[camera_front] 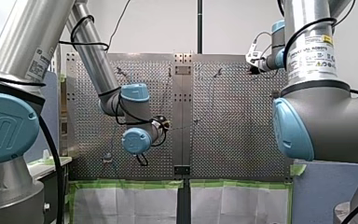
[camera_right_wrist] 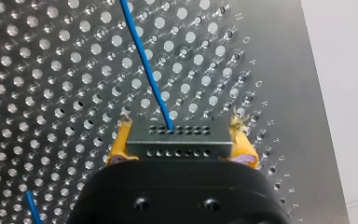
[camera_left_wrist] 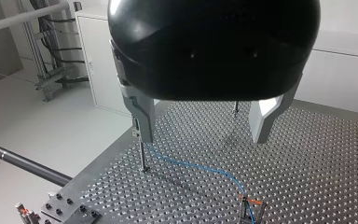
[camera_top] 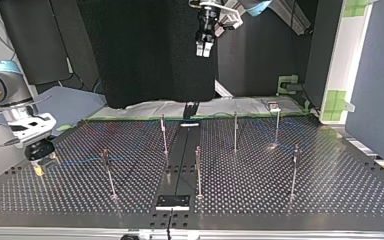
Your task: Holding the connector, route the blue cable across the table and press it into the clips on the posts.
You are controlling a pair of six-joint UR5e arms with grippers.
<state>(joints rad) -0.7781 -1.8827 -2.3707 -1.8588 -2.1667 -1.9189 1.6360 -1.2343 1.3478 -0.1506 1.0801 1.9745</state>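
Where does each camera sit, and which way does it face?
Front: behind the arms, over the table; my left arm and my right arm show.
Top: across the table, facing back; my right gripper at left.
Left wrist: past my left gripper, onto a post.
Right wrist: over my right gripper, onto the connector.
Both wrist views share the blue cable.

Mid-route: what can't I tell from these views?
- Whether the cable sits in the clips on the posts: top view, too thin and faint; front view, too small.
- Cable's run past the connector: right wrist view, cut by the edge.
- The table beyond the left gripper: left wrist view, blocked by its black body.
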